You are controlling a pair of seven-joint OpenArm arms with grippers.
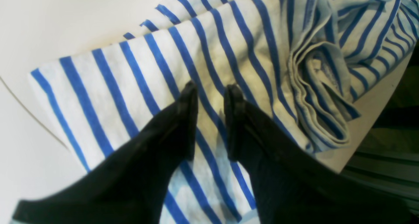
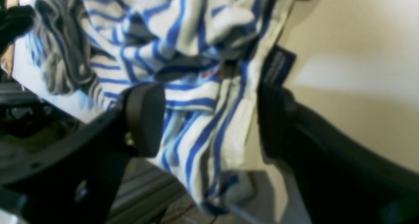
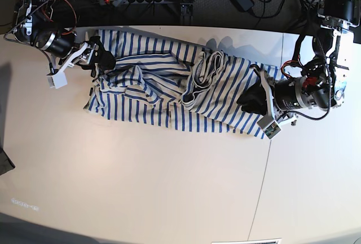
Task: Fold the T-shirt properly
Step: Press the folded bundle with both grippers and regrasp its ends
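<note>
T-shirt (image 3: 169, 94) lies crumpled lengthwise on counter (image 3: 169, 187). Right gripper (image 2: 209, 119) jaws wide open astride hem end, nothing held. Left gripper (image 1: 211, 96) jaws part-open over opposite end, keeping still.

T-shirt (image 2: 199, 96): we are seeing no wording on the striped cloth; a small orange mark (image 2: 207, 74) is showing, too blurred for us to read.
Dark tag (image 2: 277, 67): we are making out pale lines on it at the cloth's edge, but no letters.
Tabletop (image 3: 141, 182): we are noticing a faint pale marking (image 3: 22, 204) near its lower left corner, too small to read.
Elsewhere: we are finding nothing readable.
</note>
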